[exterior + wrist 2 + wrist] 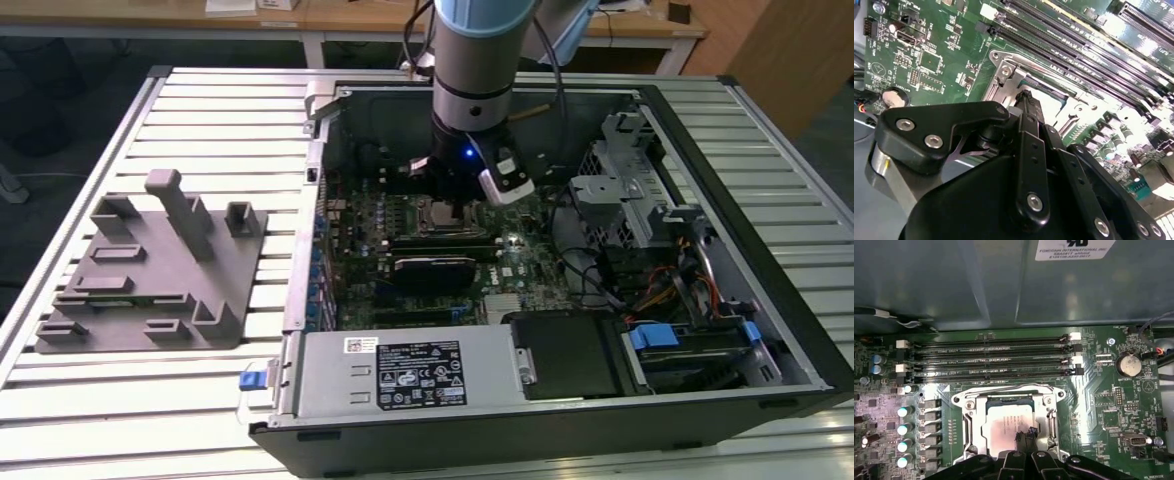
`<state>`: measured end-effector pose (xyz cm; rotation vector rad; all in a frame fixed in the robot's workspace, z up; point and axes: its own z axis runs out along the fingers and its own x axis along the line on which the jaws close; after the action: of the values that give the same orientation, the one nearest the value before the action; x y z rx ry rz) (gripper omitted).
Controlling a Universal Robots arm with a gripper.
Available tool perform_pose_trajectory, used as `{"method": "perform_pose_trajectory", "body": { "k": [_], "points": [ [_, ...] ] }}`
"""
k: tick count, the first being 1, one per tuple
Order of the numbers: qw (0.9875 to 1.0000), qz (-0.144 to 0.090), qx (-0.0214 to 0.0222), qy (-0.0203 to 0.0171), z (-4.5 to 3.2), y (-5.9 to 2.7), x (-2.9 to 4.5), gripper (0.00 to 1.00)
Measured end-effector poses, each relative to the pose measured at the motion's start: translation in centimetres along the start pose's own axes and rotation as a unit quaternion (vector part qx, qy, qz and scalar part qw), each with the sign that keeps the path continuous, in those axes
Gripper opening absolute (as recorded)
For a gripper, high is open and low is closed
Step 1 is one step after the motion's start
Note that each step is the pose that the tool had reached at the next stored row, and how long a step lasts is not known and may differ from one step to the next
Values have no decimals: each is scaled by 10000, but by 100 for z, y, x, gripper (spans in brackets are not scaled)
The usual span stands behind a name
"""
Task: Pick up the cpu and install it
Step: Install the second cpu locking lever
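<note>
The cpu [1010,426] lies flat inside the socket frame [966,421] on the motherboard [1114,405], within the open computer case [747,330]. The gripper [1025,436] stands over the chip's six o'clock edge in the first wrist view, its jaws drawn close together at that edge; they do not pinch it. A good seating likely calls for a level chip, square to the frame, without pressing.

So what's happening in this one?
A robot arm is reaching into an open computer case, its pincer down over the motherboard's socket. The cpu lies inside the socket frame, and the pincer's tips are right at its edge. They do not grip it. The grey fixture sits outside the case on the exterior view's left.
</note>
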<state>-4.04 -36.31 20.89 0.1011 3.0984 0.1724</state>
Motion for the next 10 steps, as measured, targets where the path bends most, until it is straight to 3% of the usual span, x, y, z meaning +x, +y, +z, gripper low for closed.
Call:
{"method": "perform_pose_trajectory", "body": {
  "k": [5, 10],
  "points": [
    [10000, 3, -1, -1, -86, 16, -2, 11],
    [10000, 5, -1, -1, -87, 16, 8, 11]
  ]
}}
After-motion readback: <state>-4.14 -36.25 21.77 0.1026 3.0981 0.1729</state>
